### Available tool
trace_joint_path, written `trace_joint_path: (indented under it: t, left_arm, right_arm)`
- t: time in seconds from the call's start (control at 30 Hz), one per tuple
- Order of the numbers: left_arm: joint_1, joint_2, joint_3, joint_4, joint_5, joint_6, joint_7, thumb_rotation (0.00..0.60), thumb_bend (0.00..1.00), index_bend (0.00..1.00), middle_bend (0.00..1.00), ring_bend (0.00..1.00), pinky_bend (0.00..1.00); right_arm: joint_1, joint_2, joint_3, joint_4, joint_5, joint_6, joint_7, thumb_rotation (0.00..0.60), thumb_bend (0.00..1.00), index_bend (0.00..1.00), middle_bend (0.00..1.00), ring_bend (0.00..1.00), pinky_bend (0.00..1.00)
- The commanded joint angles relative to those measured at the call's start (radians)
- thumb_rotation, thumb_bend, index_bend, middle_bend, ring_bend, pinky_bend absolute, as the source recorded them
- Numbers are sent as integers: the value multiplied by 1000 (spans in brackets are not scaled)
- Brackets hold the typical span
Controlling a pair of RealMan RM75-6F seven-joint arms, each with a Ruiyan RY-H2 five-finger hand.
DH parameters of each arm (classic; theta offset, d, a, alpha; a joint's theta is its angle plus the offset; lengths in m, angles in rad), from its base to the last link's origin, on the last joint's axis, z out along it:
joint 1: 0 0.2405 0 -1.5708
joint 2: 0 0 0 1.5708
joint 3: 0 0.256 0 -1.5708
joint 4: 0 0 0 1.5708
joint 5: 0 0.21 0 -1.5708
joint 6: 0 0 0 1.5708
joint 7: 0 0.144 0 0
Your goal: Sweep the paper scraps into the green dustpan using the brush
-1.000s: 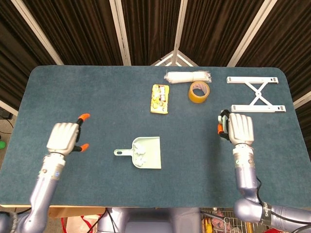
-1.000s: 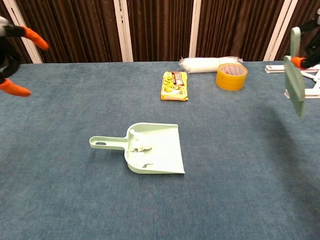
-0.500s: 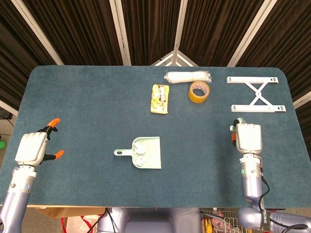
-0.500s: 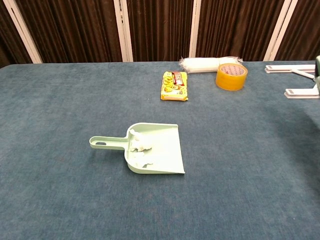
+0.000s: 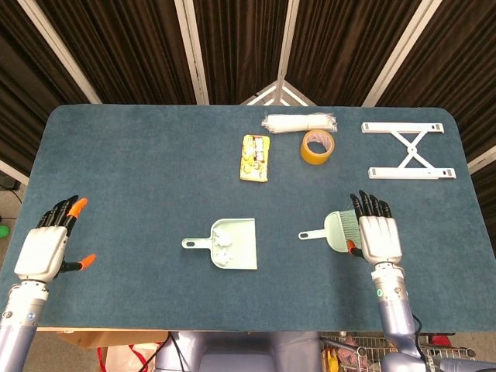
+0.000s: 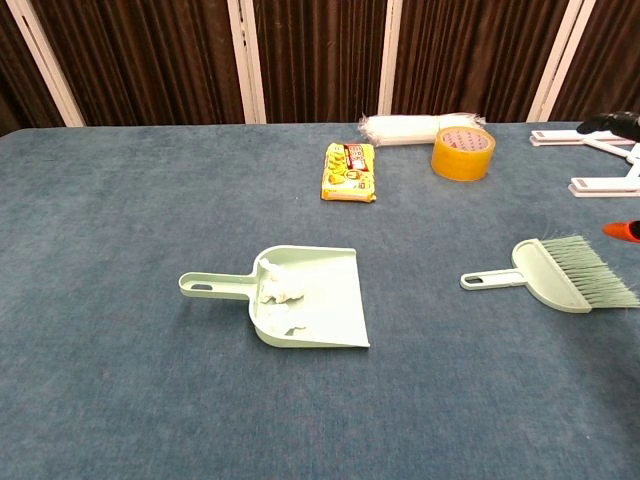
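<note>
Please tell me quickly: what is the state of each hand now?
Left hand: open, fingers apart, holds nothing.
Right hand: open, fingers spread, holds nothing; the brush lies on the table beside it.

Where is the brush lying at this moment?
In both views the brush lies flat on the table's right side, right of the green dustpan, its handle pointing toward the pan and its bristles beside the open right hand.

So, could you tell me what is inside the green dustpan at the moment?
White paper scraps lie inside the green dustpan, bunched near its handle end. Whether smaller bits are hidden beneath them cannot be seen.
</note>
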Motion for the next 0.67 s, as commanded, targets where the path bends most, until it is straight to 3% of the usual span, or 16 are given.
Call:
trace_joint_path:
  t: [0.03, 0.23, 0.47, 0.67]
  left_arm:
    - [50, 9, 36, 13, 73, 35, -30, 600, 0, 0, 0, 0, 78]
    - [130, 6, 88, 94, 203, 107, -84, 600, 0, 0, 0, 0, 11]
    - [230, -27, 121, 296, 343, 228, -166, 600, 0, 0, 0, 0, 0]
    - [264, -32, 108, 348, 343, 239, -207, 600, 0, 0, 0, 0, 0]
  right_arm:
    - [-49, 44, -47, -27, -101, 23, 52, 600, 286, 0, 0, 0, 83]
    - [-133, 129, -144, -18, -257, 62, 131, 600, 287, 0, 0, 0, 72]
    - [-288, 218, -273, 95, -460, 159, 334, 600, 286, 0, 0, 0, 18]
    - [-376, 234, -296, 196, -564, 245, 486, 600, 284, 0, 0, 0, 11]
